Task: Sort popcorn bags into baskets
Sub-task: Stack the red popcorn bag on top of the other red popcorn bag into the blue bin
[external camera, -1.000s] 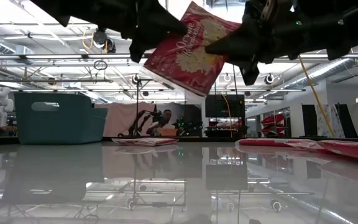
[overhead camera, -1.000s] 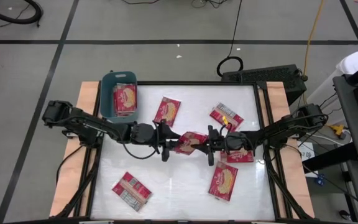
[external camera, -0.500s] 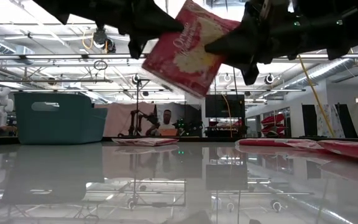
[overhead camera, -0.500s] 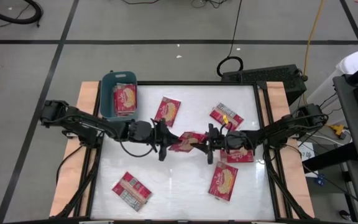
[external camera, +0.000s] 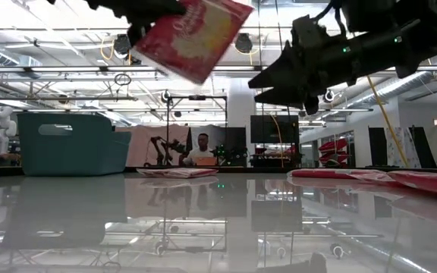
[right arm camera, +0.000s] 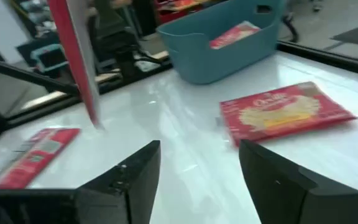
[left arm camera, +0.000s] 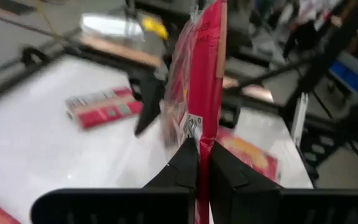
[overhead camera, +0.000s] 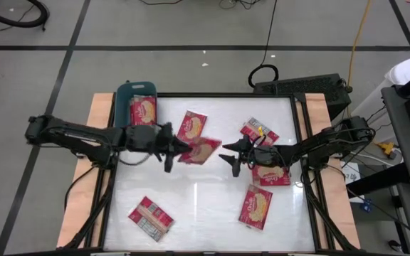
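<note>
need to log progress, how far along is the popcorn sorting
Early on. Done: at least one bag already sits in the blue basket. In hand: the left gripper is shut on a bag held above the table; the right gripper is open beside it, holding nothing. Left: five bags lie on the table, including one at the near left.
</note>
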